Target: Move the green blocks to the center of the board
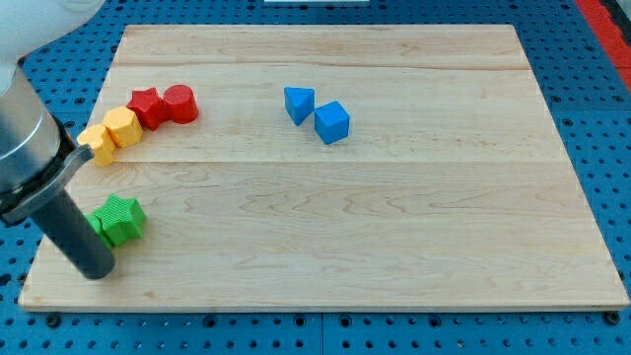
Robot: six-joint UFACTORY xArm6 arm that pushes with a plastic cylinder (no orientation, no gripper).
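A green star-shaped block lies near the board's lower left. A second green block sits against its left side, mostly hidden behind my rod. My tip rests on the board just below and left of the green blocks, over the spot where the round green block stood. The rod slants up to the view's left edge.
A red star block and a red cylinder sit at the upper left, with two yellow blocks beside them. A blue triangular block and a blue cube lie above the centre. The wooden board's bottom edge is close to my tip.
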